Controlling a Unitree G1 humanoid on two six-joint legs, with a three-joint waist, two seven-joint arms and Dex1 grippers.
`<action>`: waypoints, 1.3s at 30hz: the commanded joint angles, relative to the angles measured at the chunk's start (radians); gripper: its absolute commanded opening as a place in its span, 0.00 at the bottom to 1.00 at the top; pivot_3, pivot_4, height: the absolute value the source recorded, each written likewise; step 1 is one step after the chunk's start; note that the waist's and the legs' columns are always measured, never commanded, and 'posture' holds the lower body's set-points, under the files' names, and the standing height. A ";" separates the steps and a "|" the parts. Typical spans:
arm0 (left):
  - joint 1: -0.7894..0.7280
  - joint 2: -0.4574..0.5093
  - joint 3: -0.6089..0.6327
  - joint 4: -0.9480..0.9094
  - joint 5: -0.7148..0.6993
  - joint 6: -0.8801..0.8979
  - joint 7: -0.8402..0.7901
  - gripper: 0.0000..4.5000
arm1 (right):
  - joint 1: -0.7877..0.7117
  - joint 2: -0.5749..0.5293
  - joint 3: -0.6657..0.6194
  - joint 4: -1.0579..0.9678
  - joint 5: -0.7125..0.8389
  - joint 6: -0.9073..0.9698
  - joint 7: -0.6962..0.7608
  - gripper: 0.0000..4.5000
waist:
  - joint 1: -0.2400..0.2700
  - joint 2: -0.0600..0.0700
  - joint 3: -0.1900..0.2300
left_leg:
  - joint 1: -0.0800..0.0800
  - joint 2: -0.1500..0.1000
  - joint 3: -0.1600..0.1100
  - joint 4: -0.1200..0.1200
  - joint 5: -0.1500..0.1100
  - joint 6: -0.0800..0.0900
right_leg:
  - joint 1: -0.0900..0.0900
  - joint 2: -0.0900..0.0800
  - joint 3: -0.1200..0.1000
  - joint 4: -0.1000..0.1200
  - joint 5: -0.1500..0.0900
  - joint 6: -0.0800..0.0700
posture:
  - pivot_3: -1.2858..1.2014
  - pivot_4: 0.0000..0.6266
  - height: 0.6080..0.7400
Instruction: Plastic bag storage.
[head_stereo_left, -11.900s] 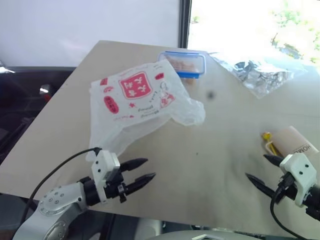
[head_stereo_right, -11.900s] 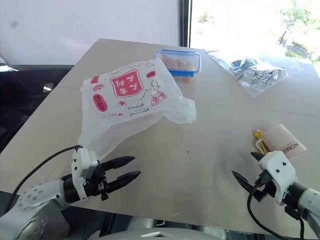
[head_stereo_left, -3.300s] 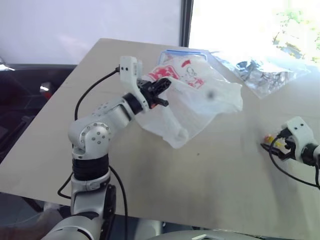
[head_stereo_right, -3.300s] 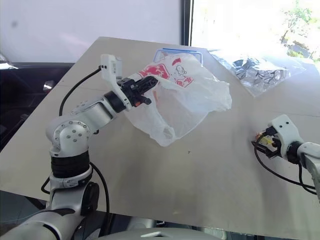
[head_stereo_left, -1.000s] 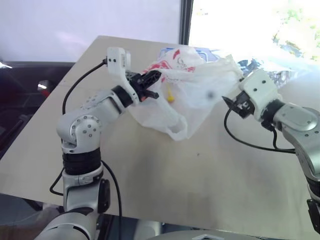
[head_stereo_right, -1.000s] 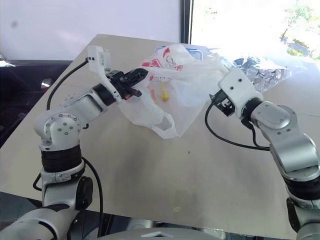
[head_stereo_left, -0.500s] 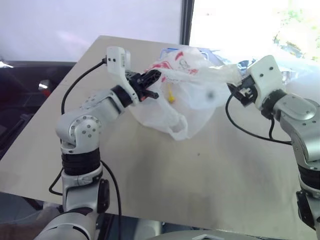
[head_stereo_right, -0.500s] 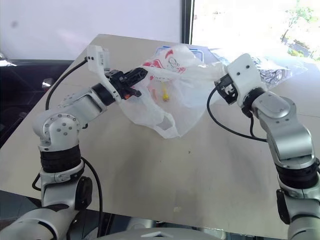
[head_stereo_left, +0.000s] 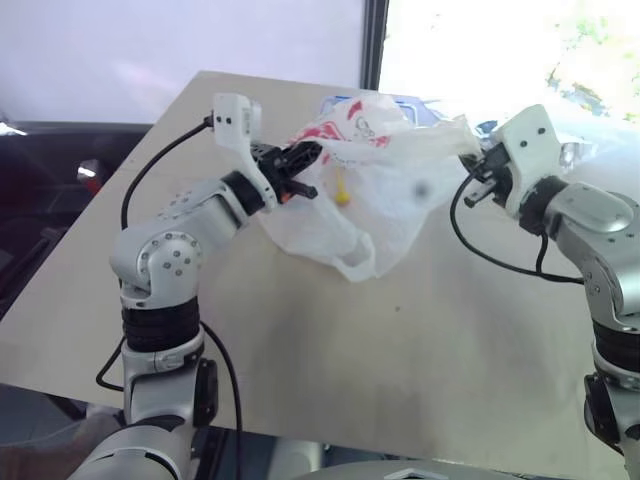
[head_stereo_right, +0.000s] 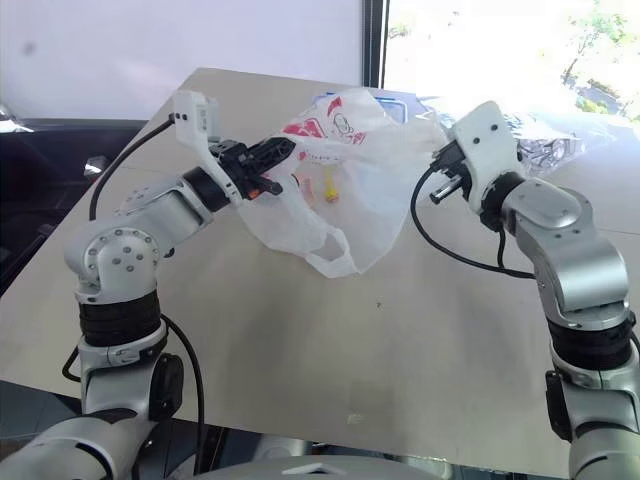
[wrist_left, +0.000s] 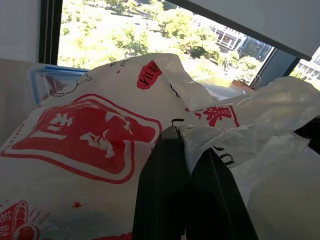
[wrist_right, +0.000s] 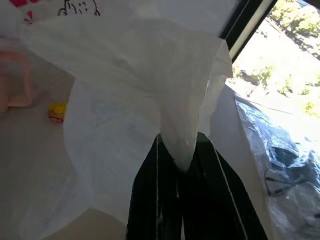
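So the thin translucent white plastic bag with red printed logos (head_stereo_left: 375, 190) is strung between the two claws, long axis running side to side, its belly sagging to the tan desk (head_stereo_left: 420, 350). The left claw (head_stereo_left: 308, 158) is clamped on one top edge and the right claw (head_stereo_right: 437, 160) is pinched on the opposite one. Looks crinkly and floppy, with something small and yellow showing through.
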 joint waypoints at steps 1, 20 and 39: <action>-0.005 0.018 0.040 -0.090 -0.166 0.043 -0.110 0.15 | 0.006 -0.016 -0.045 -0.067 0.038 0.017 0.019 0.00 | 0.000 0.000 0.000 | 0.000 0.000 0.000 0.000 0.000 0.000 | 0.000 0.000 0.000 0.000 0.000 0.000 | 0.52 0.24 1.00; 0.599 0.467 0.124 -0.218 -0.602 0.300 -0.466 1.00 | 0.078 -0.010 -0.039 -0.150 0.082 0.105 -0.028 0.00 | 0.000 0.002 0.000 | 0.001 0.000 -0.001 0.000 0.000 0.000 | 0.000 0.000 0.000 0.000 -0.001 0.000 | 0.52 0.24 1.00; 0.302 -0.008 -0.094 -0.005 -0.759 0.102 0.149 1.00 | 0.098 -0.017 -0.047 -0.237 0.116 0.207 -0.062 0.00 | 0.015 0.003 0.000 | 0.000 -0.001 -0.001 0.001 0.000 0.000 | 0.000 0.000 0.001 0.001 0.000 0.000 | 0.52 0.24 1.00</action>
